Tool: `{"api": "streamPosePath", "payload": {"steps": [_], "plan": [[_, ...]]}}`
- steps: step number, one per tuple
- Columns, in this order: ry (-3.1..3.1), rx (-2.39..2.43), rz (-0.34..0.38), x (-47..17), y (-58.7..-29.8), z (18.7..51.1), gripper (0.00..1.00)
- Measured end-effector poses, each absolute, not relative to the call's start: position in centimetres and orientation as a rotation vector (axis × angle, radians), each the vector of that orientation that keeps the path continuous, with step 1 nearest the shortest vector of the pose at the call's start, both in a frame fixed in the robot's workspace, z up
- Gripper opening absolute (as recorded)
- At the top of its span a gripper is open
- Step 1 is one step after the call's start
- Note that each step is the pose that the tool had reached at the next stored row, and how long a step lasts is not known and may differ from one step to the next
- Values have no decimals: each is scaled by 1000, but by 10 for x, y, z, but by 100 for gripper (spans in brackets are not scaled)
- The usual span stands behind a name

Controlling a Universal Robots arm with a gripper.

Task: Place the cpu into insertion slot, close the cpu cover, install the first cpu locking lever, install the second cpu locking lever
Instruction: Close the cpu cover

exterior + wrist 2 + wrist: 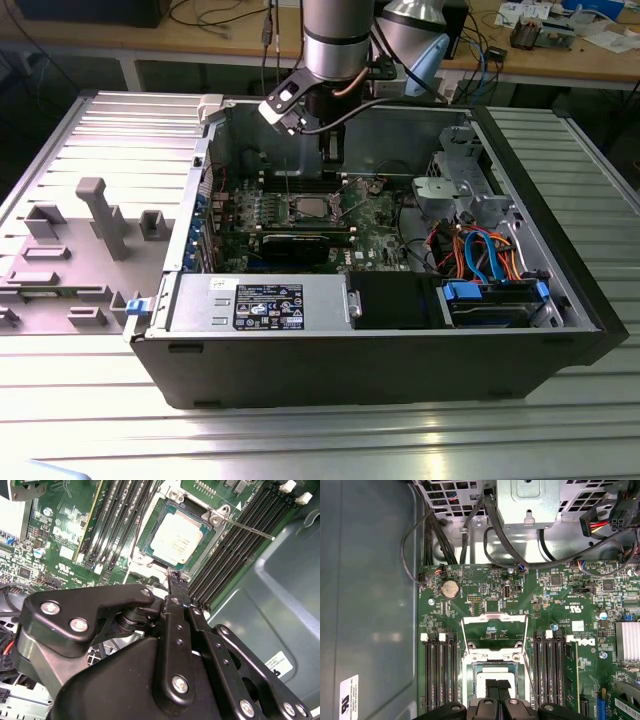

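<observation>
My claw, fingers pressed together and holding nothing, hangs just above the chip. The chip already lies in the socket directly beneath. Just beyond it, the metal cover frame is swung open, off the chip, over the green board.

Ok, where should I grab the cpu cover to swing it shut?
Probably the free cross-bar of the cover, the edge farthest from the cpu. The cover is swung open, hinged beside the cpu, and is a thin frame with a window, so come from above with the fingers astride that bar, one through the window.
</observation>
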State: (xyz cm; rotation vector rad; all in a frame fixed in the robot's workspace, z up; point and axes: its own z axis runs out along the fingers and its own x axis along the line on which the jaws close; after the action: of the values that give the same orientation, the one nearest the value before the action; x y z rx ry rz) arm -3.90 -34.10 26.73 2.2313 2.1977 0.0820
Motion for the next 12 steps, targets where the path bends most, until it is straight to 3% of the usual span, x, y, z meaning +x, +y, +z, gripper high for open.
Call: {"api": "streamPosePath", "payload": {"steps": [12], "plan": [[2198,2231,82,-34,-341,267,11]]}}
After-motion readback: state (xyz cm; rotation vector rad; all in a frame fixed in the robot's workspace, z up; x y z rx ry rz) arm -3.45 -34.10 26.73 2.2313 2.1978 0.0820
